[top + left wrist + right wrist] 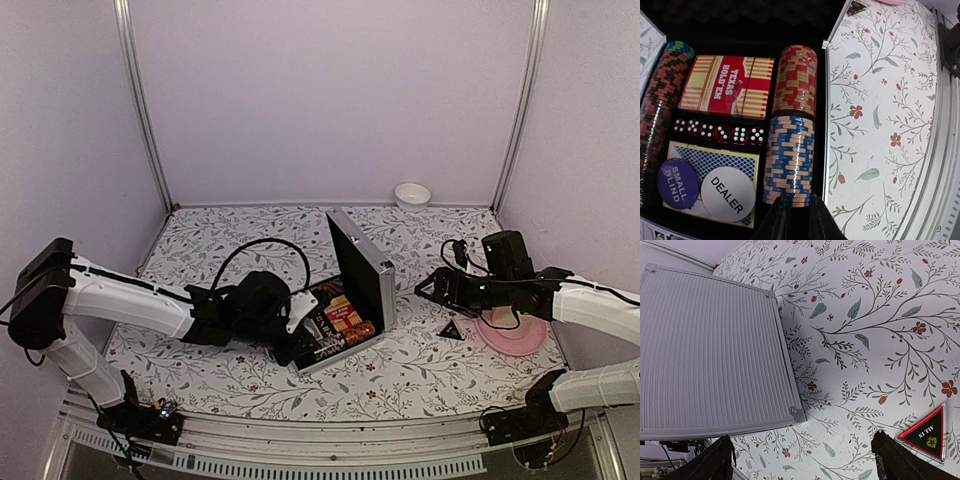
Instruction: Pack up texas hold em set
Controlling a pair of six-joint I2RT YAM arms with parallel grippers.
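Observation:
The silver briefcase [362, 268] stands open mid-table with its lid upright. In the left wrist view it holds a red card deck [727, 86], a blue deck [715, 159], dice [720, 133], red chips [657, 115], red-and-cream chips [797, 80] and blue chips [790, 162]. A Small Blind button [677, 183] and a Dealer button [728, 193] lie on the blue deck. My left gripper [795, 214] is partly closed at the near end of the blue chips; nothing shows between its tips. My right gripper [805, 465] hangs open behind the ribbed lid [710, 355], holding nothing.
A black triangular All In token [927, 435] lies on the floral tablecloth right of the case, also seen from above as the token [452, 330]. A pink plate [515, 338] sits under the right arm. A white bowl [412, 195] stands at the back wall.

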